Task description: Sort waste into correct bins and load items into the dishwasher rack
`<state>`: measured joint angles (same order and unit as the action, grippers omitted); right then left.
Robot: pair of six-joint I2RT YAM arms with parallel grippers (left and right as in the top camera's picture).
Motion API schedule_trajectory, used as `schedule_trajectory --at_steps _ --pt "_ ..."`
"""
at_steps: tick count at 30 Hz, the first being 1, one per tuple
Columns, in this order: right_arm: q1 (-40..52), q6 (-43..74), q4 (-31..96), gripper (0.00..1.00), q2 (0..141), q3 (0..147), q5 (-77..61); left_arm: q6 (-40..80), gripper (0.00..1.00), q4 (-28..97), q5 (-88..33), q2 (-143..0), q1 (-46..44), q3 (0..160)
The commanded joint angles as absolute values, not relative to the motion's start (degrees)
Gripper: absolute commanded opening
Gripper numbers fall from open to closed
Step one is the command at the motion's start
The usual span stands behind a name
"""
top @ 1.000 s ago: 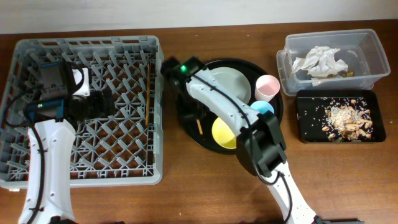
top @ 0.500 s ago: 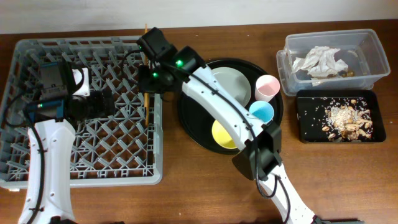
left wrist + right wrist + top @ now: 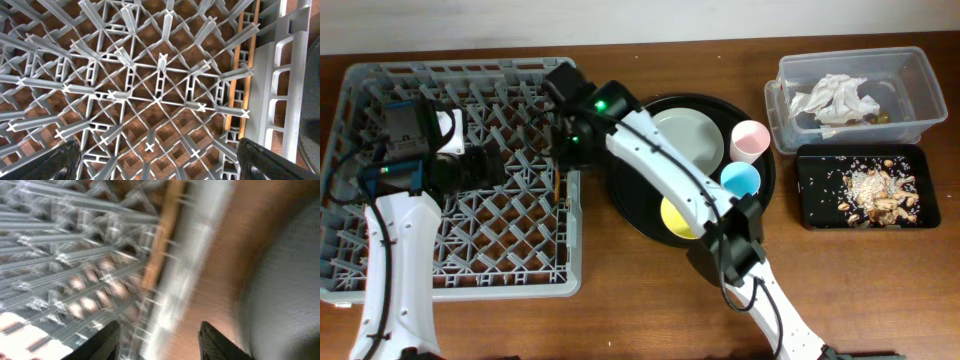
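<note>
Dishwasher rack: chopsticks along its 3 o'clock wall. Right gripper there, jaws apart, empty. Left gripper mid-rack, spread wide.

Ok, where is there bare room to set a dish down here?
Bare table in front of the flat black tray. The rack is free across its front rows. Crowded: the round tray holding plate, bowl, pink cup, blue cup; the rack's far right edge under the right gripper.
</note>
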<state>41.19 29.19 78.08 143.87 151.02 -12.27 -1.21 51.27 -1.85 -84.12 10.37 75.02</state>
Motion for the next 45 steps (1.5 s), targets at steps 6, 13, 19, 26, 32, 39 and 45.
schedule_trajectory --at_steps 6,13,19,26,32,39,45 --pt "23.9 24.9 97.4 0.55 127.3 156.5 -3.9 -1.1 0.99 51.3 -1.5 -83.3 10.7 76.1" --pt "16.5 17.5 97.4 0.55 118.6 148.6 -6.1 -1.1 0.99 51.3 -1.5 -83.3 10.7 76.1" --pt "8.1 17.4 97.3 0.57 105.2 126.8 -3.6 -1.0 1.00 51.3 -1.8 -83.3 10.7 76.1" --pt "5.2 17.6 87.9 0.57 105.1 104.7 -4.1 -1.0 0.99 51.7 -3.8 -83.3 10.7 76.1" --pt "5.2 17.6 81.0 0.57 105.3 98.2 -4.1 -1.1 0.99 50.8 -14.0 -83.3 10.6 76.1" --pt "3.1 17.6 80.7 0.57 105.2 98.7 -6.0 2.7 0.98 46.7 -12.9 -83.7 -5.4 79.3" --pt "0.5 17.2 81.1 0.57 105.1 98.8 -6.7 4.7 0.94 48.6 -12.1 -93.3 -18.5 93.0"
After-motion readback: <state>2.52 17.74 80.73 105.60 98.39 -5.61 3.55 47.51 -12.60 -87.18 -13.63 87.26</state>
